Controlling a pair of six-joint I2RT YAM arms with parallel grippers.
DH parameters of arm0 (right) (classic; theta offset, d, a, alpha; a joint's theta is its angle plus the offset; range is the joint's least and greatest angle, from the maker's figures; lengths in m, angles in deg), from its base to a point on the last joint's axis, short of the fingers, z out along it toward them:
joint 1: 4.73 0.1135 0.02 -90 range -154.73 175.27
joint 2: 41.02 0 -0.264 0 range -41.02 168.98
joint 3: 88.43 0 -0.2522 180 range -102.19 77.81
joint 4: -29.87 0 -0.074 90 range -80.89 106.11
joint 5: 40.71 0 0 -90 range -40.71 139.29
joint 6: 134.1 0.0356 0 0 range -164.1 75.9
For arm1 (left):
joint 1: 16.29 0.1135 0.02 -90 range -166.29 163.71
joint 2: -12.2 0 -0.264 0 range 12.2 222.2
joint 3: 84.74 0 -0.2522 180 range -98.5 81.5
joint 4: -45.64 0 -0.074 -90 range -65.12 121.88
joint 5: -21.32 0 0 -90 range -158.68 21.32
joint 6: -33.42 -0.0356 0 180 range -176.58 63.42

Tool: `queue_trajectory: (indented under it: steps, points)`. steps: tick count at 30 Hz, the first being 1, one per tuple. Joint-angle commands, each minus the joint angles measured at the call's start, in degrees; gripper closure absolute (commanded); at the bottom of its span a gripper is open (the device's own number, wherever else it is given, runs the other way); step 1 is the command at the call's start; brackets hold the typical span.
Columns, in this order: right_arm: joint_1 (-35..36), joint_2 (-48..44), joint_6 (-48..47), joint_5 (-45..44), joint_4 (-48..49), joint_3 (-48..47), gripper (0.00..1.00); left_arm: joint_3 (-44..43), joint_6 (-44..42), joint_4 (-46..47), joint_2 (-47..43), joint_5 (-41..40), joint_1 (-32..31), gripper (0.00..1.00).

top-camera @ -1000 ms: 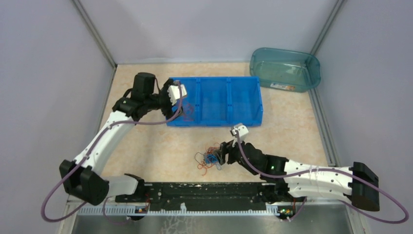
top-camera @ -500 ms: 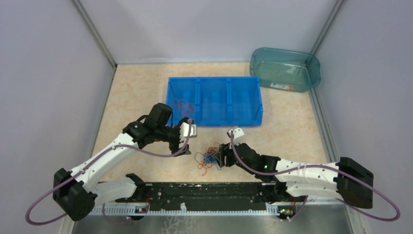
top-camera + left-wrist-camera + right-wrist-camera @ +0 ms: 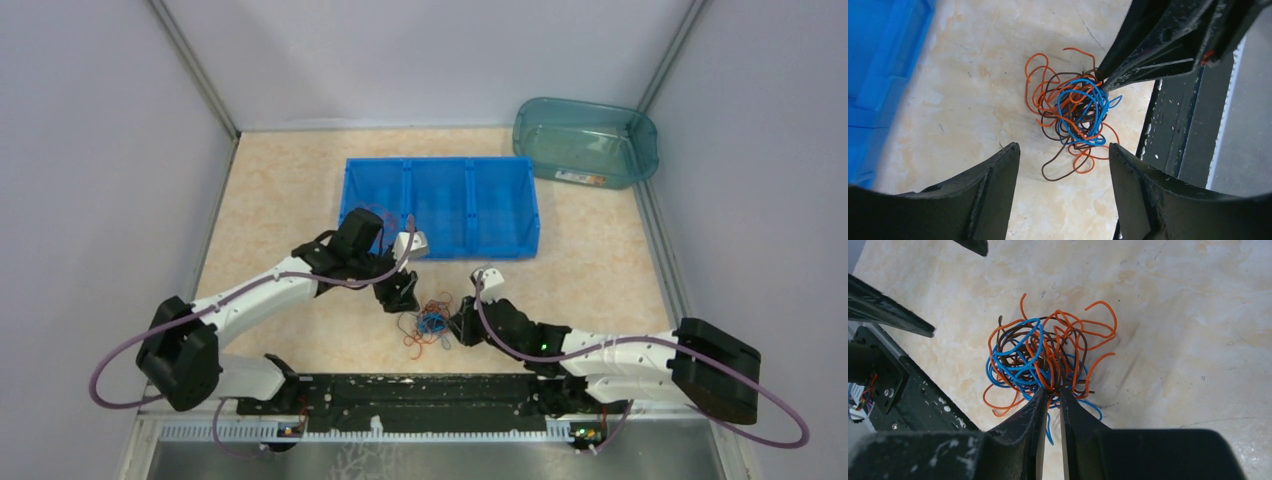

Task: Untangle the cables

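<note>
No legible txt; label [image 3: 581,178] on teal bin [image 3: 530,125] too small

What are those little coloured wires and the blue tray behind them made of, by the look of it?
The wires: probably thin metal cores in smooth plastic insulation, orange, blue and dark brown; they keep springy loops rather than lying limp. The blue tray: likely rigid moulded plastic, slightly glossy, with straight dividing walls.

Blue bin [image 3: 875,65] cut off by left wrist view's edge, right gripper [image 3: 1051,392] tips sunk in cables [image 3: 1048,355], blue strand visible between them.
</note>
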Motion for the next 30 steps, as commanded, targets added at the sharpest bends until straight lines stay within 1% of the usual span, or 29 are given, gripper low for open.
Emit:
queue_trajectory:
  steps: [1,5,7,11,20,26,30]
  points:
    - [-0.46,0.39,1.07,0.19,3.84,0.71,0.86,-2.47,10.16,1.9,3.32,-0.61,-0.51,0.3]
    - [-0.42,0.05,0.68,1.19,1.89,0.54,0.87,-2.85,14.01,2.54,5.24,-0.04,-0.51,0.33]
    - [-0.39,-0.34,0.61,1.87,2.32,1.1,0.88,-3.0,15.66,3.75,5.85,0.98,-0.62,0.34]
    - [-0.39,-0.19,0.57,3.0,3.51,2.07,0.91,-3.13,17.67,4.59,7.31,-0.44,-1.4,0.39]
    - [-0.42,-1.11,0.77,3.76,3.45,2.92,0.91,-1.91,17.41,6.16,8.87,-1.8,-3.03,0.43]
    - [-0.43,-1.38,0.51,3.75,3.57,2.16,0.91,-1.62,16.72,5.83,9.92,-1.22,-3.52,0.46]
    - [-0.44,-1.46,0.59,3.46,3.73,2.17,0.91,-1.09,15.59,4.5,9.59,0.63,-3.89,0.47]
